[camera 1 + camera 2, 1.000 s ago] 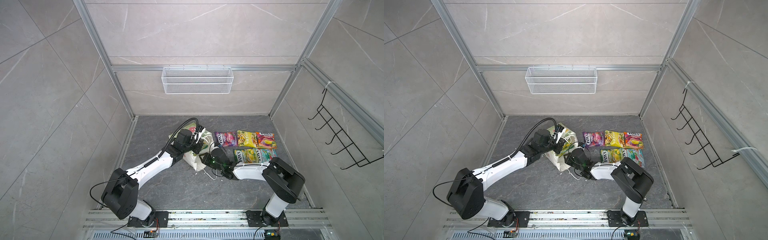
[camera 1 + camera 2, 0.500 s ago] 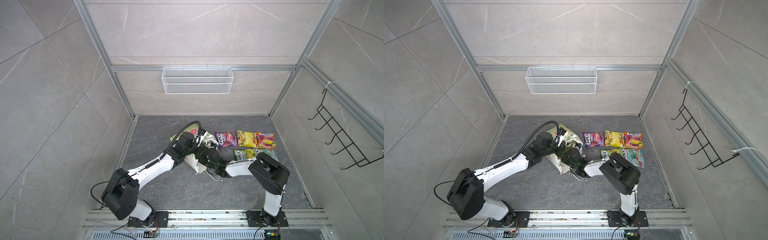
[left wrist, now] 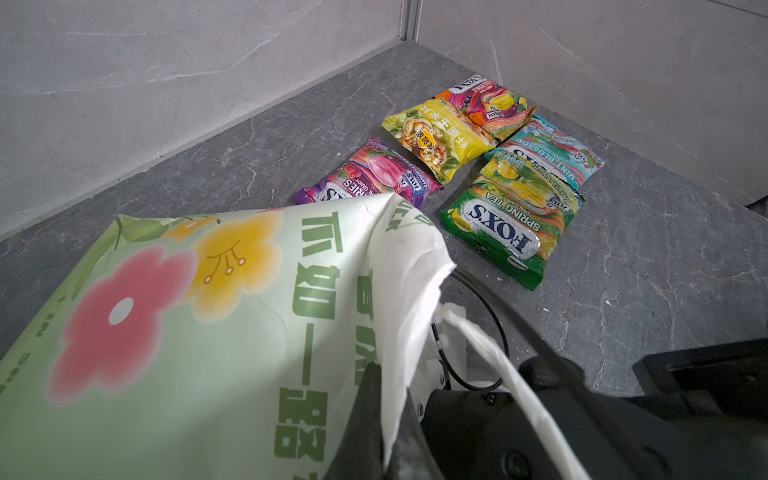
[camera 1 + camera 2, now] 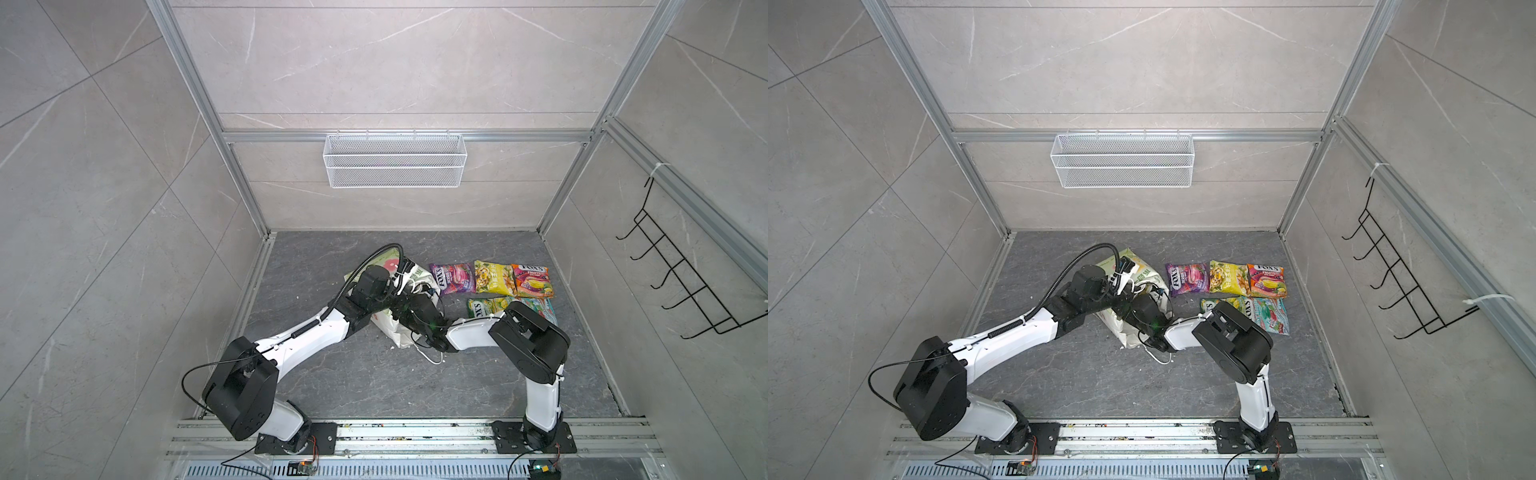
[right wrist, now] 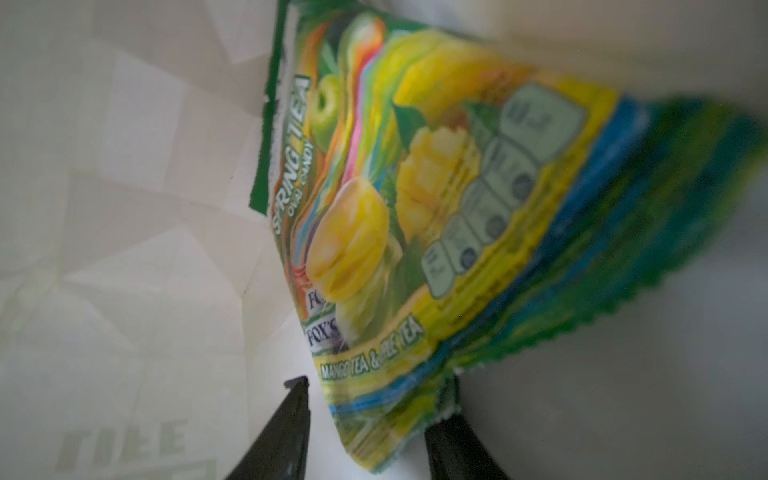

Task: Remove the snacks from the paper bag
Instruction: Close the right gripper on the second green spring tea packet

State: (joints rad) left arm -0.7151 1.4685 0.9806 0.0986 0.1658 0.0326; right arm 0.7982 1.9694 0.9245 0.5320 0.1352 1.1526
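While the left tool (image 3: 384, 401) clamps the paper bag (image 3: 208, 332), the right tool (image 5: 374, 401) stands apart astride a Spring Tea packet (image 5: 415, 187) inside.

I stand in a robot test cell, not a real room. Tile-look panels (image 4: 374, 62) sit in an aluminium frame (image 4: 519, 136) behind a white wire mesh basket (image 4: 395, 162). A black hook rack (image 4: 681, 286) hangs to the basket's right. Below it lies a grey counter (image 4: 374, 382), then the rail (image 4: 415, 432) I'm bolted to.
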